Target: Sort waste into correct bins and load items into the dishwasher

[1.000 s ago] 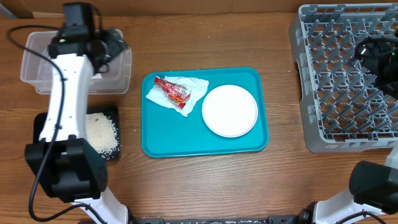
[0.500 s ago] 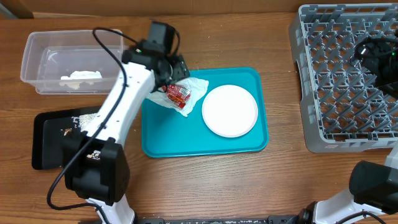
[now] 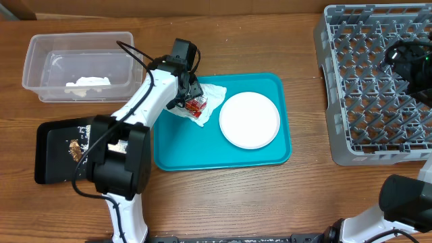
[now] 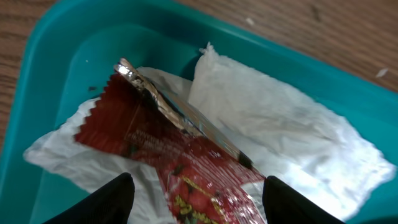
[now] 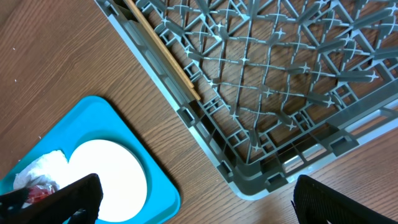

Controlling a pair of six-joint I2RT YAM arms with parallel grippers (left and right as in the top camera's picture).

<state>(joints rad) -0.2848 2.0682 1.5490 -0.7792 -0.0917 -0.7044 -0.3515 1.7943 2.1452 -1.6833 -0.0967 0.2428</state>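
Note:
A red-and-white wrapper (image 4: pixel 186 162) lies on a crumpled white napkin (image 4: pixel 273 124) at the back left of the teal tray (image 3: pixel 223 158). My left gripper (image 4: pixel 196 208) hovers low over the wrapper (image 3: pixel 196 103), open, with one finger (image 4: pixel 115 199) on each side of it. A white plate (image 3: pixel 249 119) sits on the tray's right half. My right gripper (image 5: pixel 199 211) hangs open above the grey dish rack (image 5: pixel 280 81), holding nothing. Wooden chopsticks (image 5: pixel 163 53) lie in the rack. The clear tub (image 3: pixel 40 64) holds a white napkin (image 3: pixel 86 84).
The black tray (image 3: pixel 50 169) at the front left holds a brown lump (image 3: pixel 74 150) and white grains (image 3: pixel 82 129), partly hidden by my left arm. The dish rack (image 3: pixel 378 88) fills the right side. Bare wood lies between the teal tray and the rack.
My left arm swung from over the clear tub to the teal tray and came down over the wrapper, its jaws narrowing somewhat. The right arm has not moved.

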